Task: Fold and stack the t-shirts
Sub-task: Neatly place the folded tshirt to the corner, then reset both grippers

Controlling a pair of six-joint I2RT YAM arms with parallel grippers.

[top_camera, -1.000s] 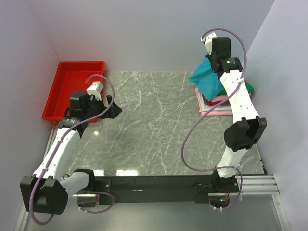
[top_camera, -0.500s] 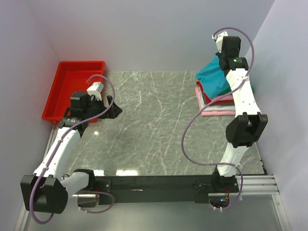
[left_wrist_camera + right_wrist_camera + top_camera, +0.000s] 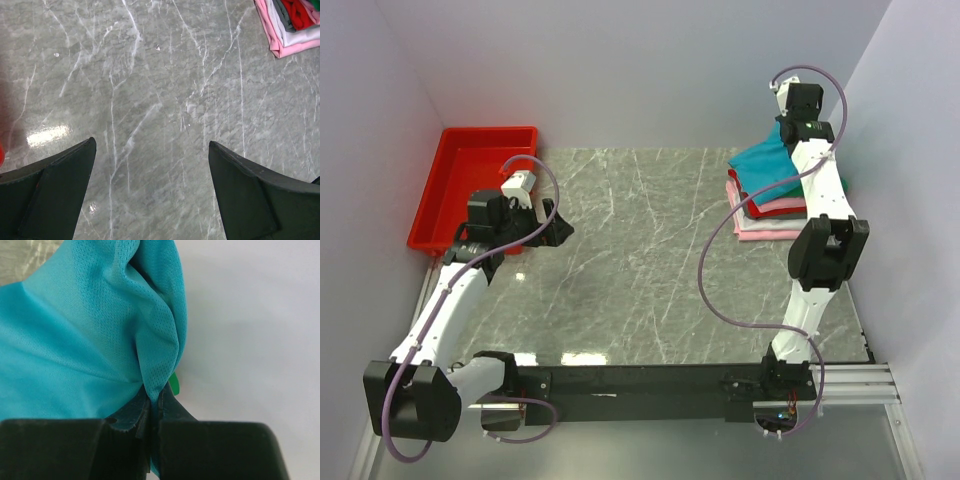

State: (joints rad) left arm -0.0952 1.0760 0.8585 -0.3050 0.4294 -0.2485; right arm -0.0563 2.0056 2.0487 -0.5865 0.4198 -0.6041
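A teal t-shirt (image 3: 767, 167) lies over a stack of folded t-shirts (image 3: 768, 212) at the back right of the table, with red, pink and whitish layers showing. My right gripper (image 3: 790, 135) is at the far back right, shut on a fold of the teal t-shirt (image 3: 95, 345); a sliver of green cloth (image 3: 173, 384) shows beside its fingers. My left gripper (image 3: 560, 228) is open and empty above the left side of the table, jaws wide apart (image 3: 150, 195). The stack's corner (image 3: 290, 25) shows in the left wrist view.
A red plastic tray (image 3: 460, 195) stands at the back left by the left wall. The grey marble table (image 3: 640, 260) lies between the arms. Walls close in on the left, back and right.
My right gripper has carried the teal t-shirt back and to the right, lowering it onto the stack. The left arm has not moved.
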